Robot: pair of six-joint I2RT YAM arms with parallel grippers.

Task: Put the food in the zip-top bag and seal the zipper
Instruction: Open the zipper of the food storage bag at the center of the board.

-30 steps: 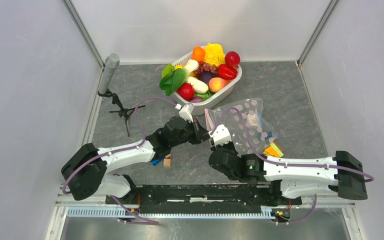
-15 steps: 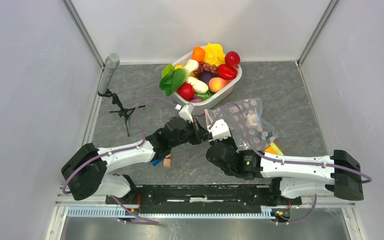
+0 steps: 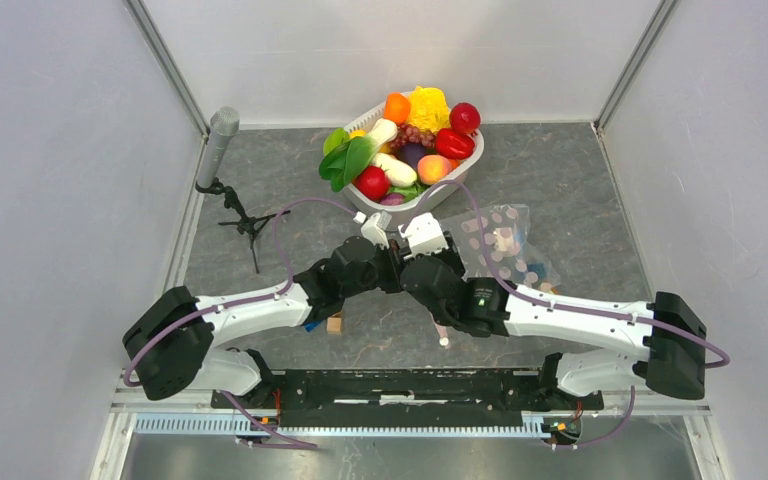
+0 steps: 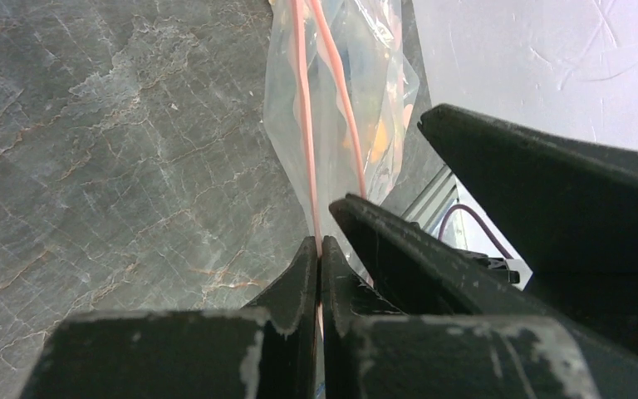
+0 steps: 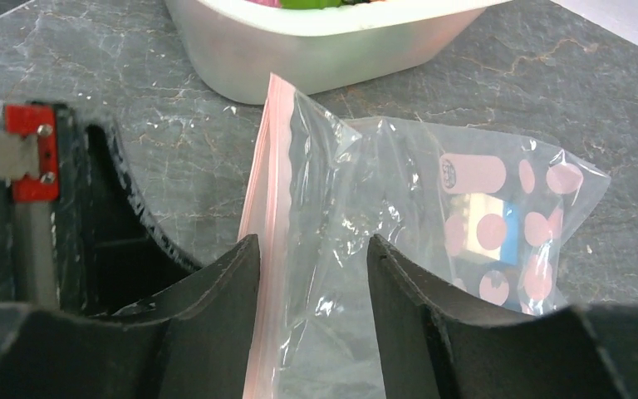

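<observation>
Left gripper [image 4: 320,249] clamps the zipper [image 4: 303,125]. Right gripper [image 5: 314,245] gapes astride the zip-top bag [image 5: 399,191], with the white basket [image 5: 324,50] just beyond.

light bright, even; shadows soft; wrist views: foregrnd blurry; bg sharp

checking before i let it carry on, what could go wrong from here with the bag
The left gripper pinches only the thin zipper; a tug could slip it free.
The right gripper stands open around the edge of the zip-top bag; closing there may clamp both layers together instead of parting them.
The white basket sits close behind the bag, so swinging it could knock the basket.
</observation>
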